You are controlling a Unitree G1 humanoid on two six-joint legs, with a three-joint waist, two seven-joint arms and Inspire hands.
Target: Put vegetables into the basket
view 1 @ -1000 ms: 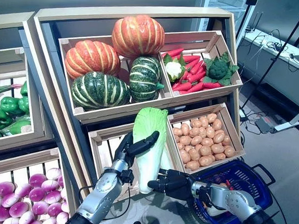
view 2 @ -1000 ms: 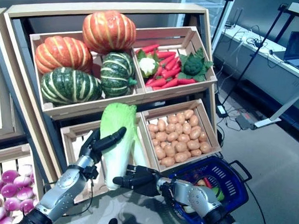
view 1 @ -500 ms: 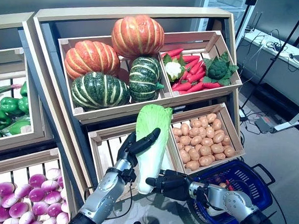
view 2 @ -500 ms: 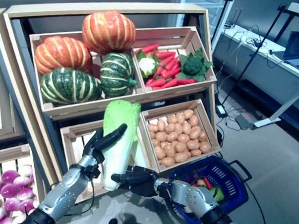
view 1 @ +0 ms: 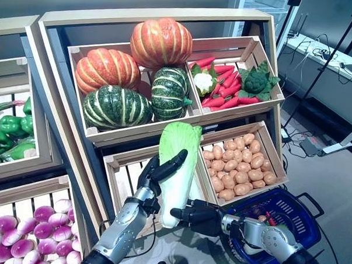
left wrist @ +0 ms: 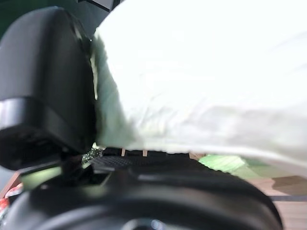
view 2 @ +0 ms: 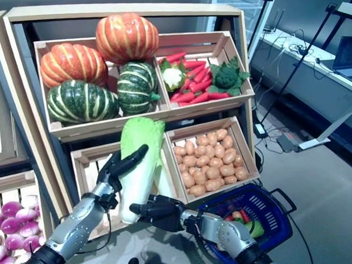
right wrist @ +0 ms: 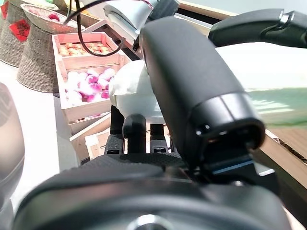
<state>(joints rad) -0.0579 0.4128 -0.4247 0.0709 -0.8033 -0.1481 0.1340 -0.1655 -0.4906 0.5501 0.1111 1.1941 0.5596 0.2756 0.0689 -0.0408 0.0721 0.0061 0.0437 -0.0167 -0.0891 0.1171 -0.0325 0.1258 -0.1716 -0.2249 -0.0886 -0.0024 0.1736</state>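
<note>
A long napa cabbage (view 1: 175, 167), green at the top and white at the base, stands nearly upright in front of the lower shelf crates. My left hand (view 1: 153, 175) is shut on its middle, one finger stretched across the front; up close the pale cabbage (left wrist: 201, 72) presses against the thumb (left wrist: 43, 96). My right hand (view 1: 201, 218) reaches in from the right, fingers behind the white base (right wrist: 129, 86), thumb (right wrist: 192, 91) across its front. The blue basket (view 1: 289, 207) sits on the floor at lower right, with a few vegetables (view 2: 242, 219) inside.
Shelf crates hold pumpkins (view 1: 132, 71), red chillies with cauliflower and broccoli (view 1: 231, 82), and potatoes (view 1: 239, 167). A slatted crate (view 1: 124, 176) lies behind the cabbage. Green peppers (view 1: 6, 130) and purple-white bulbs (view 1: 25, 236) fill the left stand.
The cabbage has risen slightly and its top leans a little more to the right. My right hand has edged left at the cabbage's base.
</note>
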